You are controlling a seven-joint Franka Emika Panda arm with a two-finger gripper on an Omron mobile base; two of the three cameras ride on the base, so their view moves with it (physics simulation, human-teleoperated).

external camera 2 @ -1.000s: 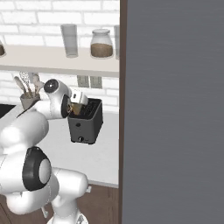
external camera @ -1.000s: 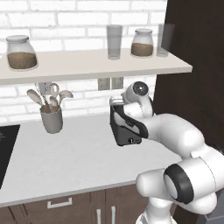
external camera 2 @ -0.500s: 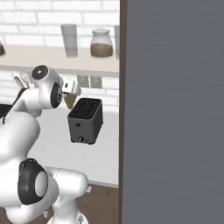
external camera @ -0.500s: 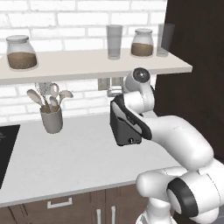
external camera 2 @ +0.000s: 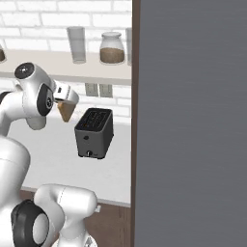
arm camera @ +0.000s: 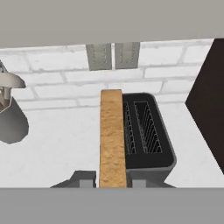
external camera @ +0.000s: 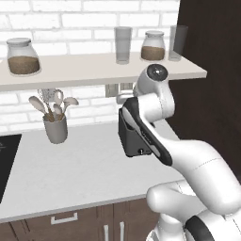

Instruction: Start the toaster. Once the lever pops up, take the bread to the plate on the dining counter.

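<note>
The gripper (arm camera: 112,186) is pinching the bread (arm camera: 112,138) by its edge, at the toaster's (arm camera: 146,133) nine o'clock; light, stiff, crumbly, it probably needs gentle pressure.

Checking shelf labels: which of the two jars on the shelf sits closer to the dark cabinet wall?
The smaller jar, with brown contents, between the two tall glasses near the dark wall. The other jar is wider and stands alone at the shelf's far left end.

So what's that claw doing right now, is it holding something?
Gripper: shut on the bread, an edge-on slice lifted clear above the toaster.
</note>
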